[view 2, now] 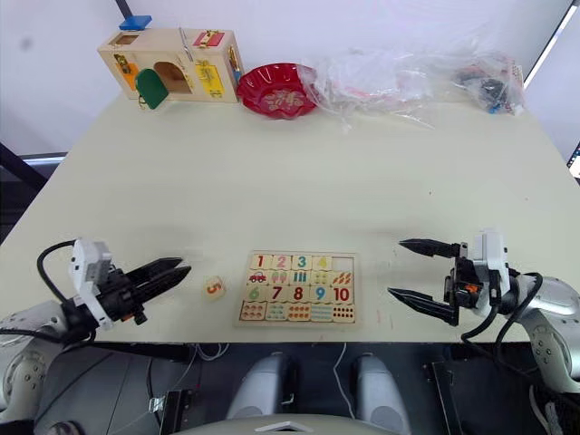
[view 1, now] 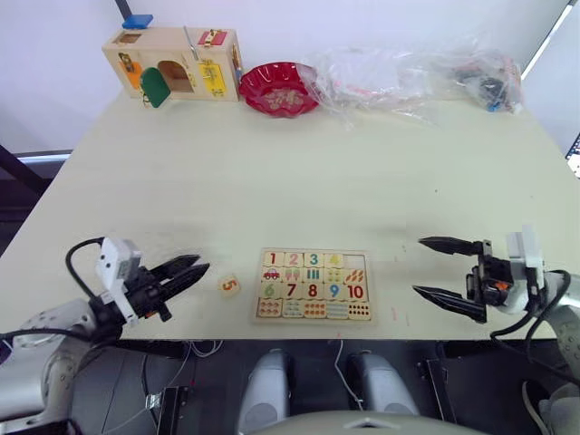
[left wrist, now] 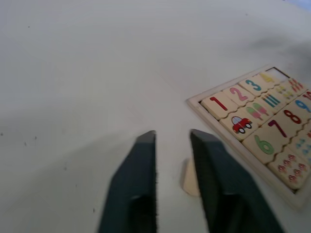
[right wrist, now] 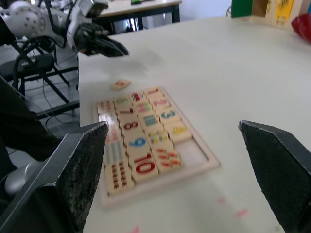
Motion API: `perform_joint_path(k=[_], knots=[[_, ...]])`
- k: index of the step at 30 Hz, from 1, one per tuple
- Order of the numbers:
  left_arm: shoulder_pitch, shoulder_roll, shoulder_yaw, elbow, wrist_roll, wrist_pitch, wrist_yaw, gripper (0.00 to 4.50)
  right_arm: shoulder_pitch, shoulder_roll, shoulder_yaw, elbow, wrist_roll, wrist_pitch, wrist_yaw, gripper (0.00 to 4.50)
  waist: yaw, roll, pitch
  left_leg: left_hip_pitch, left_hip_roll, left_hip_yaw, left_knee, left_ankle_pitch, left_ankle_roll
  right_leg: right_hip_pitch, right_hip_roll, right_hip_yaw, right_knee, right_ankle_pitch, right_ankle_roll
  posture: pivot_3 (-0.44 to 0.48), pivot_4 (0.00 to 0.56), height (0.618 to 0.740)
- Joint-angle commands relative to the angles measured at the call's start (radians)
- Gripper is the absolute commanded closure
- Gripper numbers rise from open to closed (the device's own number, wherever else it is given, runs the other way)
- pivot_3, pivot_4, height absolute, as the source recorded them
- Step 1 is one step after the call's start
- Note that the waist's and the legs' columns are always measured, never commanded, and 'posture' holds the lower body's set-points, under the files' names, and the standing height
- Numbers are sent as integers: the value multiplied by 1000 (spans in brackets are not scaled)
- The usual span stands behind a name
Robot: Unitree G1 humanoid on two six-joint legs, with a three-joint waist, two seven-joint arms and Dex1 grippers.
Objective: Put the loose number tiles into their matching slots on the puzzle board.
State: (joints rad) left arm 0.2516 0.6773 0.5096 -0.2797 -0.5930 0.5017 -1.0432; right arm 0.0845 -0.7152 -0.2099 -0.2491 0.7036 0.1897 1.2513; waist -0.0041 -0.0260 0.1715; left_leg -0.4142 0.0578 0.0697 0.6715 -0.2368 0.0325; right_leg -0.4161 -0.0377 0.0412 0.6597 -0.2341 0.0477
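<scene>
The puzzle board (view 1: 314, 285) lies near the table's front edge, between my two arms. Its top row holds tiles 1, 2, 3 and a yellow numeral, and the slot at the row's right end (view 1: 356, 261) is bare. One loose tile with a red 5 (view 1: 229, 285) rests on the table just left of the board. My left gripper (view 1: 199, 265) points at that tile from the left, a short way off, fingers narrowly open and holding nothing. In the left wrist view the tile (left wrist: 191, 177) peeks out beside one finger. My right gripper (view 1: 419, 265) hovers right of the board, wide open and empty.
At the table's far side stand a wooden latch box (view 1: 172, 63), a red bowl (view 1: 279, 88) and crumpled clear plastic bags (view 1: 417, 77). The board sits close to the table's front edge (view 1: 308, 337).
</scene>
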Motion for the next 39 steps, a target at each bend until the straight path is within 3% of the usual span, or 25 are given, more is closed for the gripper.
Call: perform_joint_path(k=[1, 2, 4, 5, 16, 24, 30, 34, 39], knots=[[62, 18, 49, 22, -15, -50, -50, 1424, 44, -23, -64, 9, 20, -11, 42, 0, -2, 0, 0, 0, 0, 0, 0, 0, 0, 0, 0, 0, 0, 0, 0, 0, 150, 740], [79, 21, 52, 31, -12, -61, -61, 1191, 60, -25, -74, 17, 18, -14, 50, 0, -3, 0, 0, 0, 0, 0, 0, 0, 0, 0, 0, 0, 0, 0, 0, 0, 150, 740], [103, 30, 56, 40, -14, -69, -83, 255, 84, -28, -91, 31, 17, -18, 65, 0, -3, 0, 0, 0, 0, 0, -1, 0, 0, -1, -1, 0, -1, 0, 0, 0, 150, 740], [110, 36, 55, 44, -15, -72, -91, 64, 88, -28, -96, 37, 16, -21, 69, 0, -4, 0, 0, 0, 0, 0, -1, 0, 0, -1, -1, 0, -1, 0, 0, 0, 150, 740], [56, 145, -9, 119, 3, -132, -221, 64, 122, -19, -126, 9, 19, -29, 69, 0, -3, 0, 0, -1, 0, 1, -2, 0, 0, -2, -4, 0, -2, 0, 0, 0, 150, 740], [-94, 277, -148, 249, 72, -225, -393, 64, 103, -36, -112, -44, 57, 5, 86, 0, -4, 0, 0, 0, 0, 1, -2, 0, 0, -2, -4, -1, -2, 0, 0, 0, 150, 740], [-228, 312, -260, 345, 111, -290, -500, 64, 71, -34, -94, -44, 45, -2, 89, 0, -4, 1, 0, -1, 0, 2, -3, 0, 0, -3, -6, -3, -2, 0, 0, 0, 150, 740], [-286, 307, -313, 383, 135, -308, -509, 64, 62, -29, -89, -48, 35, -11, 86, 0, -4, 0, 0, -2, 0, 2, -3, 0, 0, -3, -5, -3, -2, 0, 0, 0, 150, 740], [-249, 250, -314, 316, 150, -307, -397, 64, 78, -23, -96, -67, 31, -20, 79, 0, -5, 0, 0, -2, 0, 2, -3, 0, 0, -3, -5, -3, -2, 0, 0, 0, 150, 740]])
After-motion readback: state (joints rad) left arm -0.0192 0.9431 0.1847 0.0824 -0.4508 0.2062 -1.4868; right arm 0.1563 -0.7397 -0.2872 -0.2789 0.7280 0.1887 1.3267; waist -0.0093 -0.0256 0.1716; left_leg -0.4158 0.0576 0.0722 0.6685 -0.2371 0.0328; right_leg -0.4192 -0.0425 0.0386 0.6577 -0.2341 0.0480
